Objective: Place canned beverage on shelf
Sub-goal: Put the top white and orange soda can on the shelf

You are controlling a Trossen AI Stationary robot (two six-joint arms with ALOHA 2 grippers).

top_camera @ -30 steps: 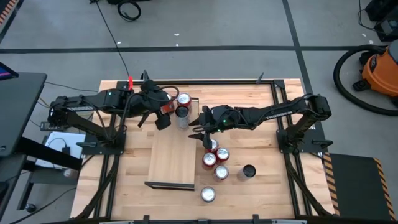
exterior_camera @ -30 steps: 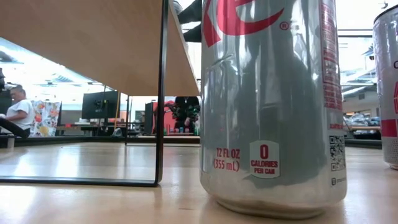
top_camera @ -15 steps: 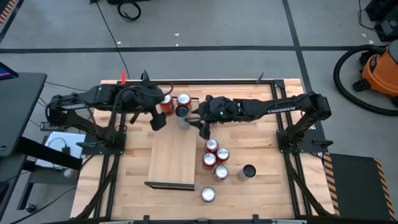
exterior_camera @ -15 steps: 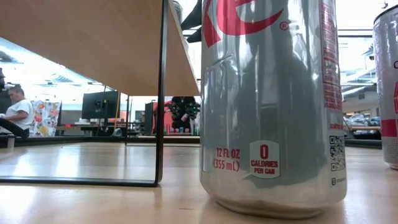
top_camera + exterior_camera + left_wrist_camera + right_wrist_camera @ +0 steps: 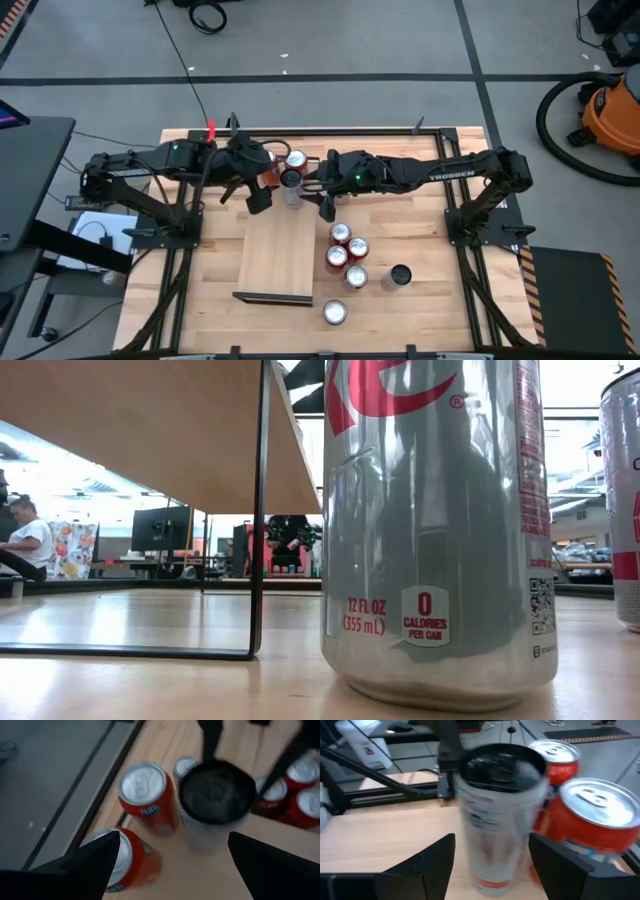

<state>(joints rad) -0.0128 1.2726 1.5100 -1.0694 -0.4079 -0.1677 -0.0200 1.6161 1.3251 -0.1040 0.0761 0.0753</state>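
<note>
High view: both grippers meet at the black-topped can [image 5: 290,181] on the shelf's [image 5: 277,262] upper end, centre frame.
The right gripper [image 5: 318,190] straddles this can with fingers apart, not clearly gripping it; the left gripper [image 5: 262,183] gapes wide beside two orange cans [image 5: 148,797]. Six more cans [image 5: 347,254] stand right of the shelf.

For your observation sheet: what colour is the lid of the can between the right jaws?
Black, on a silver-white can; right wrist view shows it best.

silver can [image 5: 435,530] "12 FL OZ (355 mL)", "0 CALORIES PER CAN"
</note>
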